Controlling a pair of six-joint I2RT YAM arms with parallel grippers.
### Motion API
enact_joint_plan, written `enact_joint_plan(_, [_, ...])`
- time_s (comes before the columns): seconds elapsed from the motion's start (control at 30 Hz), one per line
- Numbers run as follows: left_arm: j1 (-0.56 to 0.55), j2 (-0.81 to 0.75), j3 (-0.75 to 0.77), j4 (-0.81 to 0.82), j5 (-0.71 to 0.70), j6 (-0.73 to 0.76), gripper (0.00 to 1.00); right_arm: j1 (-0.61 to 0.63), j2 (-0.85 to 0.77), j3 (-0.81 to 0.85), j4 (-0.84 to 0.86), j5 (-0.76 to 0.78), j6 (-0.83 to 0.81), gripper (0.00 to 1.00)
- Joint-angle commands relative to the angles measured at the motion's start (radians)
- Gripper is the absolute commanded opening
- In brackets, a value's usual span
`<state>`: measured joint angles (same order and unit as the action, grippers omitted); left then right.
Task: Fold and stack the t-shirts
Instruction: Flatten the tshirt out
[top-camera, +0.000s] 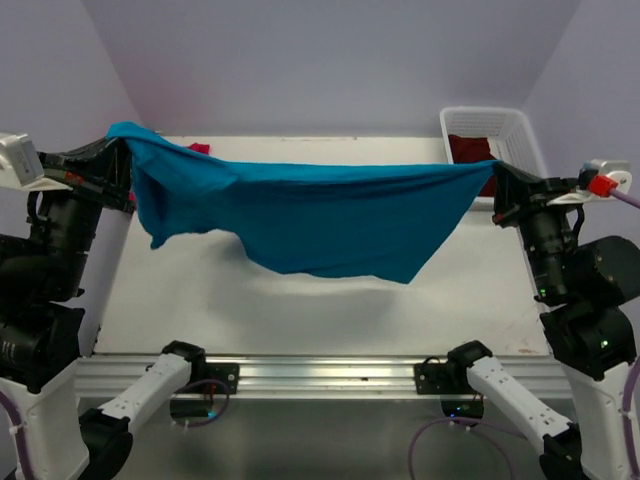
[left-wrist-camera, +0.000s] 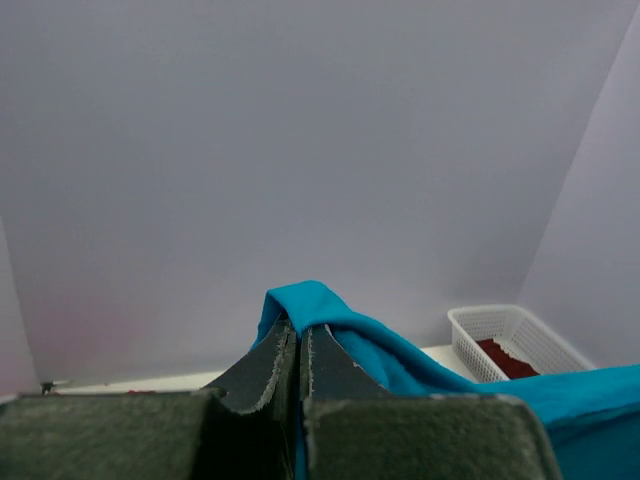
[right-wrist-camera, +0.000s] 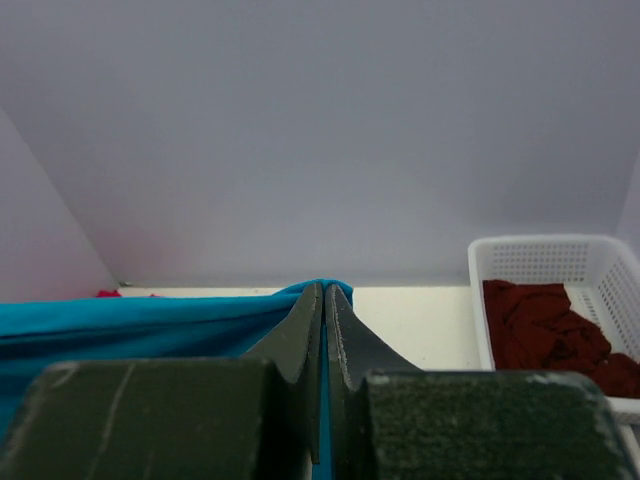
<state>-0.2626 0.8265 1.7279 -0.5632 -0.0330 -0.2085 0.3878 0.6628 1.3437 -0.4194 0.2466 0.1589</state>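
The teal blue t-shirt (top-camera: 310, 215) hangs stretched in the air above the table between my two grippers. My left gripper (top-camera: 122, 150) is shut on its left corner, high at the far left. My right gripper (top-camera: 497, 170) is shut on its right corner near the basket. In the left wrist view the teal cloth (left-wrist-camera: 330, 315) drapes over my closed left gripper (left-wrist-camera: 299, 330). In the right wrist view the cloth (right-wrist-camera: 140, 320) runs left from my closed right gripper (right-wrist-camera: 325, 288). A bit of the bright red shirt (top-camera: 198, 149) shows behind the teal one. Dark maroon shirts (top-camera: 470, 148) lie in the basket.
The white lattice basket (top-camera: 525, 135) stands at the table's far right corner; it also shows in the left wrist view (left-wrist-camera: 480, 325) and the right wrist view (right-wrist-camera: 540, 250). The white table (top-camera: 300, 310) lies beneath the hanging shirt. Purple walls close in the back and sides.
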Motion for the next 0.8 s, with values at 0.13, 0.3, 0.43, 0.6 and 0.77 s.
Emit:
enact_joint_plan(0.13, [-0.001, 0.155, 0.142, 0.037, -0.018, 0.070, 0.00, 0.003, 0.191, 0.089, 0.114, 0.124, -0.071, 0.00])
enact_joint_plan(0.3, [-0.001, 0.407, 0.257, -0.038, -0.051, 0.069, 0.00, 0.003, 0.403, 0.253, 0.026, 0.241, -0.078, 0.00])
enact_joint_plan(0.43, [0.000, 0.705, 0.431, -0.098, -0.059, 0.090, 0.00, -0.001, 0.746, 0.463, -0.059, 0.324, -0.090, 0.00])
enact_joint_plan(0.6, [0.045, 1.183, 0.797, -0.115, -0.010, 0.064, 0.00, -0.052, 1.219, 1.033, -0.292, 0.269, -0.076, 0.00])
enact_joint_plan(0.77, [0.094, 1.222, 0.739, 0.093, 0.013, 0.066, 0.00, -0.063, 1.335, 1.118, -0.131, 0.287, -0.082, 0.00])
